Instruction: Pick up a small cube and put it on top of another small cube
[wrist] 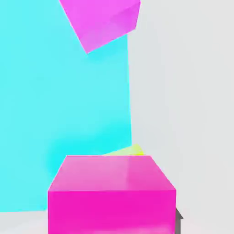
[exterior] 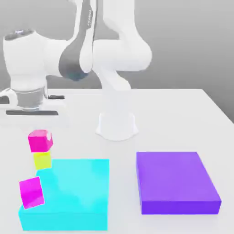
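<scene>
Although the small cube [exterior: 40, 140] is already held over the yellow cube [exterior: 42, 160], I judge the stack is not safe yet. My gripper [exterior: 32, 114] is right at the small cube, its fingers closed around it with no gap.

The biggest risk is my own hand. Any sideways sweep or dip from this close could push the held cube into the yellow one. The cyan slab [exterior: 68, 192] is the next risk. The yellow cube stands right at the slab's far corner, on the exterior view's left, and I cannot tell whether the two touch, so a nudge to the slab could shake the yellow cube. The smallest risk is the seating. In the exterior view the magenta cube looks slightly offset over the yellow one, and in the hand view a sliver of yellow peeks out past its edge. That leaves little margin against tipping.

The table [exterior: 183, 114] is flat, white and matte, and it meets a plain grey backdrop. The purple slab [exterior: 176, 183] lies well apart on the exterior view's right. A second magenta cube [exterior: 31, 192] rests tilted on the near corner of the cyan slab.
</scene>
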